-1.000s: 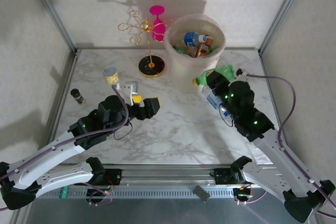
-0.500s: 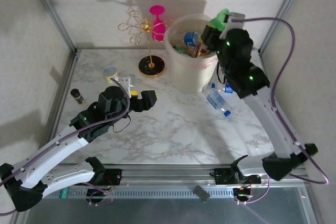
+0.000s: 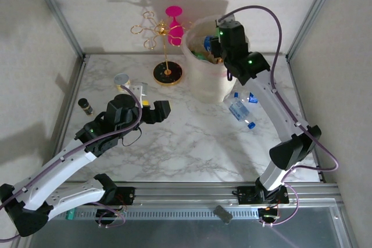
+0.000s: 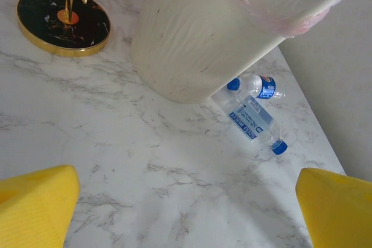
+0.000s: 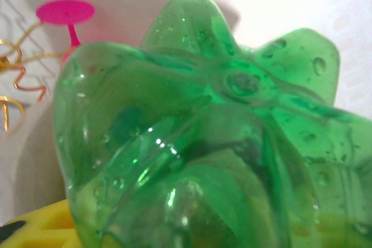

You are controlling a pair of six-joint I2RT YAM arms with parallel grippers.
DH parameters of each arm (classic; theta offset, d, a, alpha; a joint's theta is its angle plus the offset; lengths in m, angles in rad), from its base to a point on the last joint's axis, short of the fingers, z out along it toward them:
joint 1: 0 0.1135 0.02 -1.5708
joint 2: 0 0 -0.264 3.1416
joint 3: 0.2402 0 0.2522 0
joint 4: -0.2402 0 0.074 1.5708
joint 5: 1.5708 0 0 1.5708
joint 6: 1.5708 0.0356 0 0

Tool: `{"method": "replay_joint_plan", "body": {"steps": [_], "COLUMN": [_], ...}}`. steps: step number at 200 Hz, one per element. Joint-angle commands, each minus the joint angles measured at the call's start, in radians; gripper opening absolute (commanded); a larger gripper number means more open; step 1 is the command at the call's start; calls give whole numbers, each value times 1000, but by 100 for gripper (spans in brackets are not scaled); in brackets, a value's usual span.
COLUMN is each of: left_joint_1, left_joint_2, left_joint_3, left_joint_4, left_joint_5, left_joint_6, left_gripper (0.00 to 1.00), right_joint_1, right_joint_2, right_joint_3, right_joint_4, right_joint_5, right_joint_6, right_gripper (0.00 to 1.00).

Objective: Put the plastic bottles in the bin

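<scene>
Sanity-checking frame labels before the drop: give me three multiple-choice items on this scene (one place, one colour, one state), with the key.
1. Where do the two loose bottles lie?
A) on the table, close by the foot of the bin
B) at the table's near edge
C) in the far left corner

2. What colour is the held bottle in the right fingers?
A) red
B) green
C) blue

3. How do the left fingers stand?
A) shut on a bottle
B) open, empty
C) shut, empty

Key:
1 A, the left wrist view shows both lying by the bin's base.
2 B, the right wrist view shows it as clear green plastic.
3 B, the yellow pads stand wide apart with bare table between them.
</scene>
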Motion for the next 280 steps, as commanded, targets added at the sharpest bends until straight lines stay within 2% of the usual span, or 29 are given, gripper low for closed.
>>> {"method": "replay_joint_plan", "body": {"steps": [1, 42, 55, 73, 89, 111, 135, 161, 207, 226, 256, 280], "left_joint_1": [13, 21, 22, 22, 25, 26, 29, 31, 33, 34, 34, 36], "left_joint_2": [-22, -26, -29, -34, -41, -48, -54, -52, -60, -57, -61, -69], "left_joint_3": [-14, -22, -22, -27, -40, -48, -49, -45, -58, -66, -62, -55], "left_joint_4": [-2, 0, -1, -4, -3, -6, -7, -5, -2, 2, 0, -10], "left_joint_5": [23, 34, 35, 35, 36, 35, 32, 32, 37, 42, 44, 39], "left_joint_6": [21, 21, 21, 19, 15, 13, 11, 11, 9, 8, 5, 5], "left_gripper": [95, 95, 95, 95, 95, 95, 96, 96, 96, 95, 95, 95], "right_joint_1": [5, 34, 43, 48, 48, 47, 41, 37, 21, 19, 14, 9], "right_joint_2": [36, 82, 99, 120, 134, 141, 131, 113, 75, 108, 191, 215], "right_joint_3": [43, 56, 74, 104, 142, 189, 211, 200, 41, 28, 81, 114], "right_joint_4": [-57, -86, -105, -117, -128, -136, -115, -81, 24, 34, 10, -1], "right_joint_5": [44, 29, -20, -41, -52, -74, -170, -201, -227, -228, -221, -231], "right_joint_6": [-60, -89, -91, -76, -65, -39, 1, 52, 117, 122, 118, 116], "right_gripper": [48, 51, 57, 80, 89, 93, 94, 88, 56, 47, 42, 42]}}
